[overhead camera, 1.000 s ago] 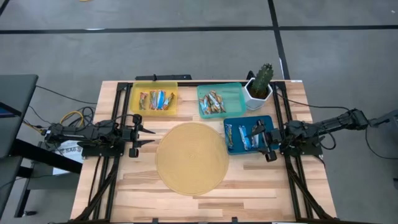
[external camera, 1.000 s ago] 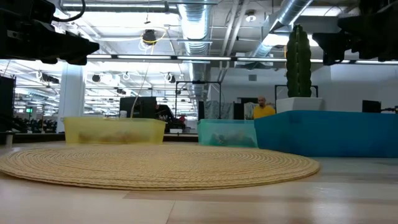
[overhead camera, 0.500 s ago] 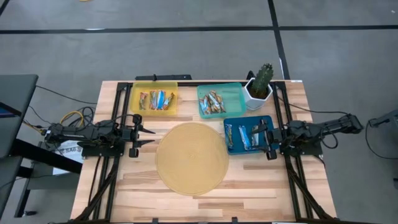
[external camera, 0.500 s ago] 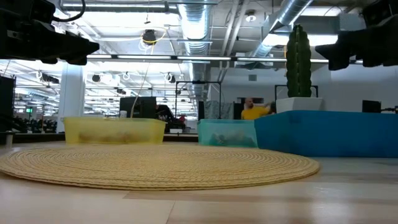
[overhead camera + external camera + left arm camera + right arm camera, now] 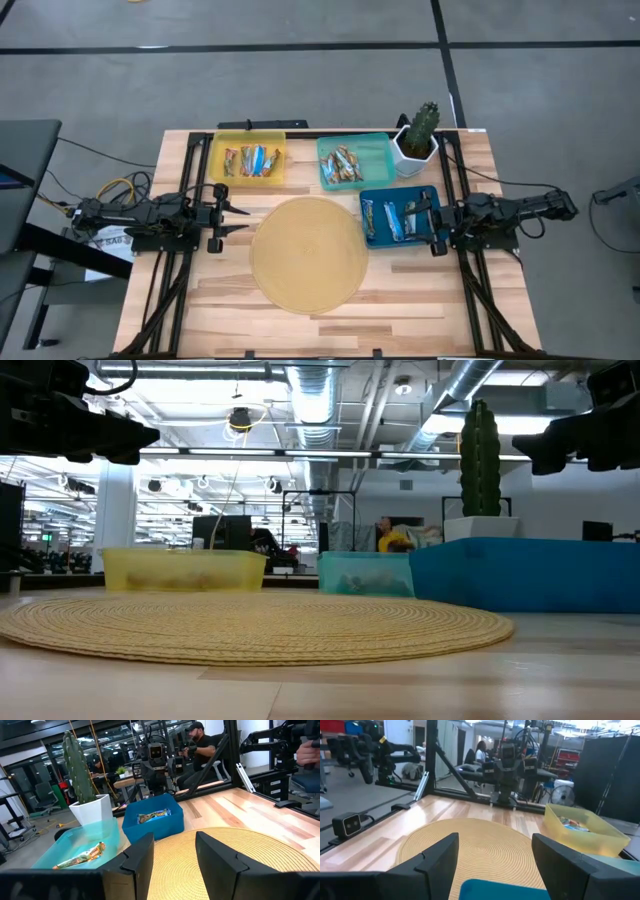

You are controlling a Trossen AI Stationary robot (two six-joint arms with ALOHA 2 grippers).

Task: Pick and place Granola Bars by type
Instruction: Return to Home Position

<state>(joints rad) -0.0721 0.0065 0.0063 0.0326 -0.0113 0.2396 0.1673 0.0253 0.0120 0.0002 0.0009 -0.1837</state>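
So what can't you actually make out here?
High view: wrapper print on the bars, too small.
Low view: bars in the blue bin, hidden by its opaque wall; those in the yellow bin, blurred through its frosted wall.
Right wrist view: blue bin, cut off by the bottom edge.

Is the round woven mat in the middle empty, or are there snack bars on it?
Empty. From above, the mat is bare; the bars sit in the three bins.
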